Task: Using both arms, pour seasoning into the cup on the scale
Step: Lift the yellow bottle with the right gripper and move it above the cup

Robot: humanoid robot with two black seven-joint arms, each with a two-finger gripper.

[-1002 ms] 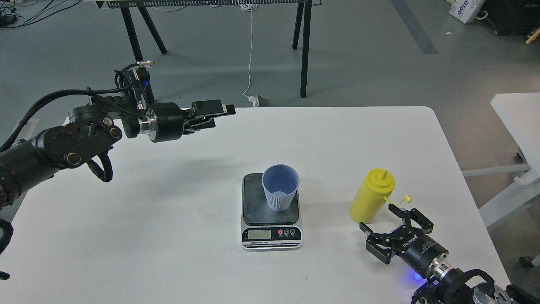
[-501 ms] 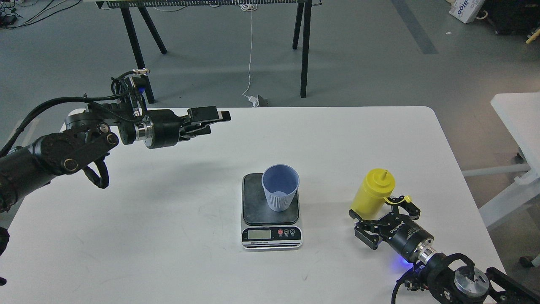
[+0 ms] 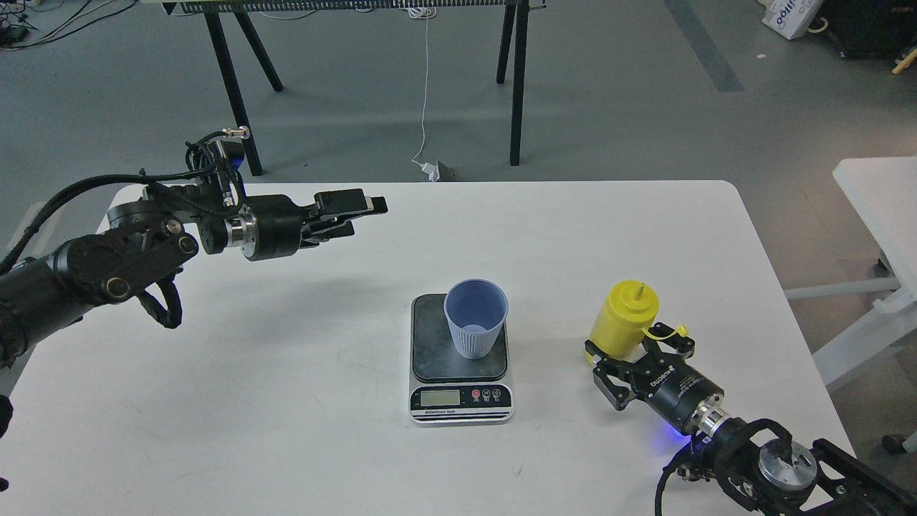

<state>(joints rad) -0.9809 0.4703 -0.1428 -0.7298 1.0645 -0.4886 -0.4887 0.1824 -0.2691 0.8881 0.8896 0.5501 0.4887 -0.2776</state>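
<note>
The right gripper (image 3: 636, 358) is closing in on the seasoning (image 3: 622, 320) near the right edge of the worktop (image 3: 286, 373); compared with a second ago it is sitting further forward, its spread fingers now reaching to either side of the bottle's lower body rather than lying short of it. Whether the fingers are already touching the bottle cannot be told. The bottle is standing more upright and slightly nearer the scale (image 3: 460, 358) than before, with its tethered cap (image 3: 679, 331) now lying over the gripper's right finger.

The left gripper (image 3: 358, 211) is hovering above the far-left part of the worktop, pointing toward the right edge. It is sitting a little lower and further back toward the left edge than a second ago. Seen edge-on, its fingers are spread wide open with nothing between them.

The cup (image 3: 475, 317) is standing upright on the scale's dark platform, mid-worktop, unchanged in position. The scale is likewise staying put, display facing the near edge.
</note>
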